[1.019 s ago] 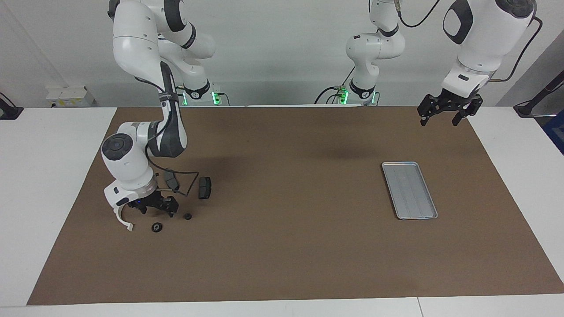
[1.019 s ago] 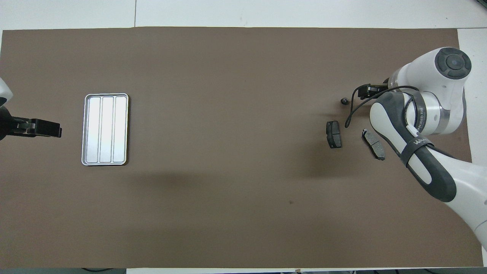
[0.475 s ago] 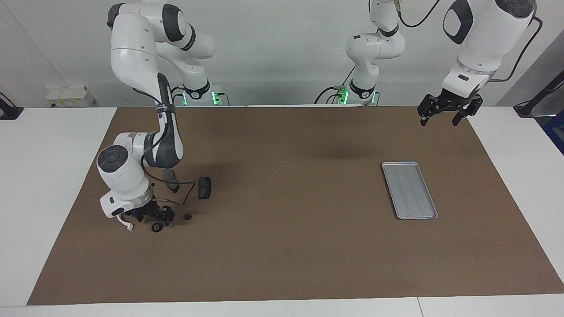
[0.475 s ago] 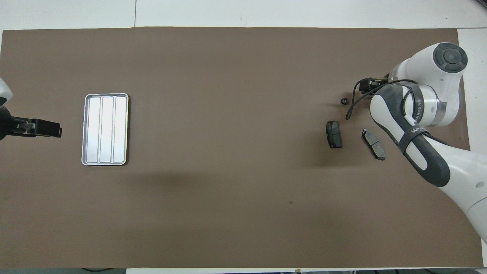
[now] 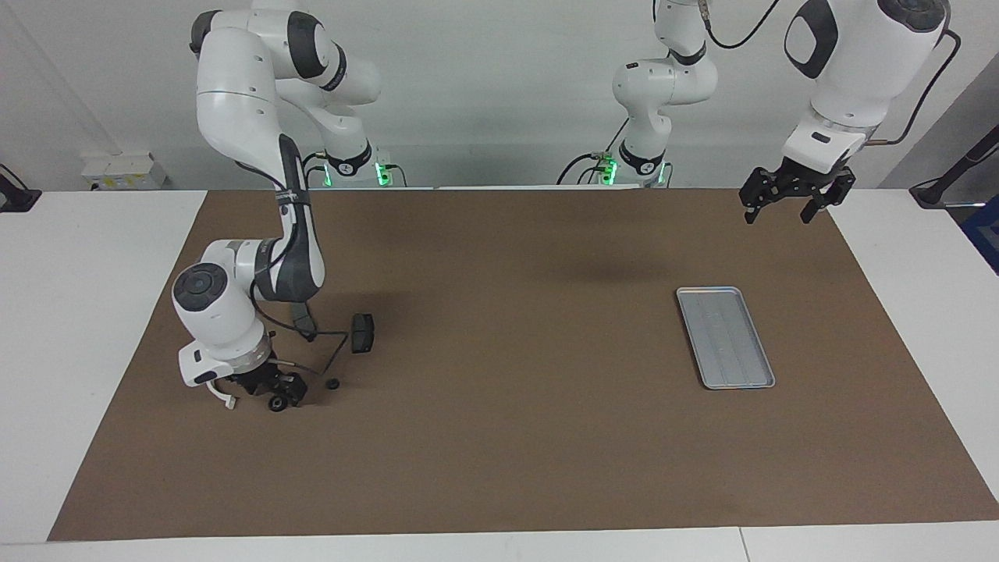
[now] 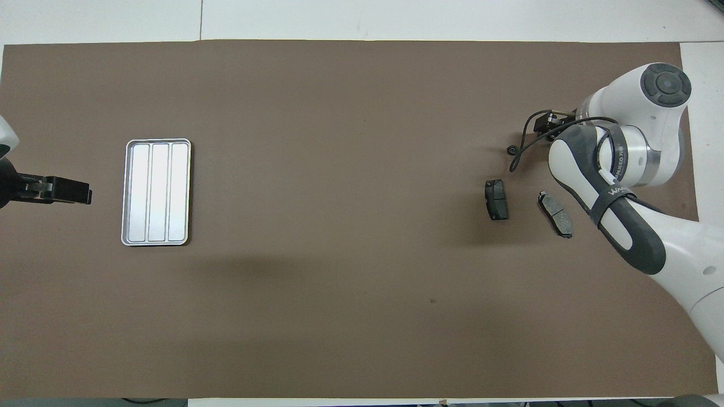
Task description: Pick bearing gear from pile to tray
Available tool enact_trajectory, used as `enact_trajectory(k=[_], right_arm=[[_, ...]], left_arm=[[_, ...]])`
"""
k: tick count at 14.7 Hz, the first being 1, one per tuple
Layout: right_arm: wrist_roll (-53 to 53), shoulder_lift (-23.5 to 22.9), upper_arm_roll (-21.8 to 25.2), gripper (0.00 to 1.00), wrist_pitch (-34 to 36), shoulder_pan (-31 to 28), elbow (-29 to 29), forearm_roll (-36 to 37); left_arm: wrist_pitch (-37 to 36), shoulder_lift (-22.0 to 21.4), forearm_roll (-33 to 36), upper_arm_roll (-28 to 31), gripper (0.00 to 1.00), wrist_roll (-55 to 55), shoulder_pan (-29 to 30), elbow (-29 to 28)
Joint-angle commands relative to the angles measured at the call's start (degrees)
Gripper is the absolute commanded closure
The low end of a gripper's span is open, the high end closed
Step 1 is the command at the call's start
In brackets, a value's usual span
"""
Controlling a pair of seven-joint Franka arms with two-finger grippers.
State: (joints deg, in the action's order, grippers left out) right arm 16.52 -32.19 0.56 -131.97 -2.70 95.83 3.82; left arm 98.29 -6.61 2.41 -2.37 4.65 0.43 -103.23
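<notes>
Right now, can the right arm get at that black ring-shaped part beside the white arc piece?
Probably yes: the right gripper is already down at the black ring-shaped part, and nothing stands between them. The white arc piece lies just beside it.

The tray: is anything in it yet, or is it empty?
Empty. The tray shows only its bare ridged floor in the overhead view, and the facing view shows the same; the small parts lie at the right arm's end of the table.

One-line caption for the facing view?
Right gripper down at a small black round part in the pile; left gripper waits raised near the empty tray.
</notes>
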Motion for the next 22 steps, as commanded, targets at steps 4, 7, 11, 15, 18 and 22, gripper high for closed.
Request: enact_trajectory(k=[4, 7, 11, 15, 18, 22], right_arm=[[1.58, -1.03, -0.64, 0.24, -0.04, -0.73, -1.08, 0.75], [1.58, -1.03, -0.64, 0.4, -0.21, -0.73, -0.82, 0.75], [1.58, -0.95, -0.64, 0.77, 0.14, -0.73, -0.82, 0.75], [1.5, -0.95, -0.64, 1.0, 0.4, -0.64, -0.82, 0.84], [1.41, -0.95, -0.64, 1.0, 0.66, -0.64, -0.99, 1.1], [1.15, -0.42, -0.64, 1.0, 7.24, 0.24, -4.85, 1.98]], left_arm=[[0.5, -0.95, -0.74, 0.35, 0.0, 0.62, -0.26, -0.83], [0.5, -0.95, -0.74, 0.35, 0.0, 0.62, -0.26, -0.83], [0.5, -0.95, -0.74, 0.35, 0.0, 0.62, -0.34, -0.92], [0.5, -0.95, -0.74, 0.35, 0.0, 0.62, -0.34, -0.92], [0.5, -0.95, -0.74, 0.35, 0.0, 0.62, -0.34, -0.83], [0.5, -0.95, -0.74, 0.35, 0.0, 0.62, -0.34, -0.83]])
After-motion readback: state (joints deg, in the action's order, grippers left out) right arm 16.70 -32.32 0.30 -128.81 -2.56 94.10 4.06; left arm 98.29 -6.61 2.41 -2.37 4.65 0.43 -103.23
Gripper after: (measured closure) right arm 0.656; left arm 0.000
